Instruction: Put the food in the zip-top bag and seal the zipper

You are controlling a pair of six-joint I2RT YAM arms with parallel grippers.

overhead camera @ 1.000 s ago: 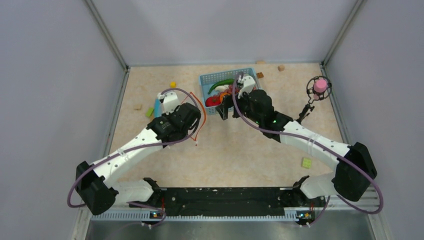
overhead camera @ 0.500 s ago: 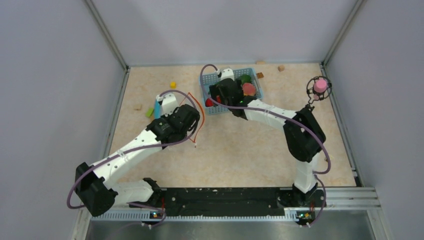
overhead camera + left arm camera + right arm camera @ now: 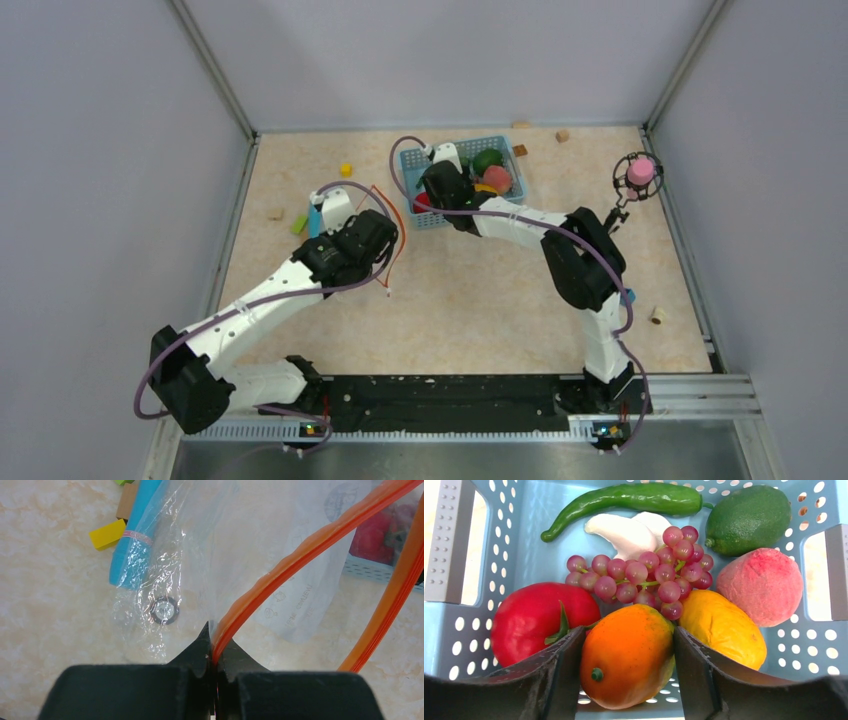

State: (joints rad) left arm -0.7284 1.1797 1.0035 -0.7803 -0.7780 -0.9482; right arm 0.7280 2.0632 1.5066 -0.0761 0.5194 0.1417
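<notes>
In the right wrist view, the food lies in a light-blue mesh basket [image 3: 524, 540]: a red tomato [image 3: 531, 620], an orange [image 3: 629, 655], a yellow mango [image 3: 724, 627], purple grapes [image 3: 654, 575], a pink peach [image 3: 761, 585], a round green fruit [image 3: 749, 517] and a long green chili [image 3: 624, 500]. My right gripper [image 3: 626, 650] is down in the basket, both fingers pressed on the orange's sides. The left gripper [image 3: 214, 652] is shut on the orange-red zipper [image 3: 300, 550] of the clear zip-top bag [image 3: 250, 545], whose mouth hangs open left of the basket [image 3: 510, 145].
A light-blue stick [image 3: 137, 535], a yellow block [image 3: 107, 534] and a tan block [image 3: 127, 502] lie under and beside the bag. A white piece [image 3: 624, 532] sits among the food. A pink ball on a black stand [image 3: 640, 172] is at the right wall. Small blocks [image 3: 657, 316] are scattered about.
My right arm swung left over the basket, dropped in, and its jaws narrowed onto the orange. The left arm kept its hold on the zipper and barely moved.
</notes>
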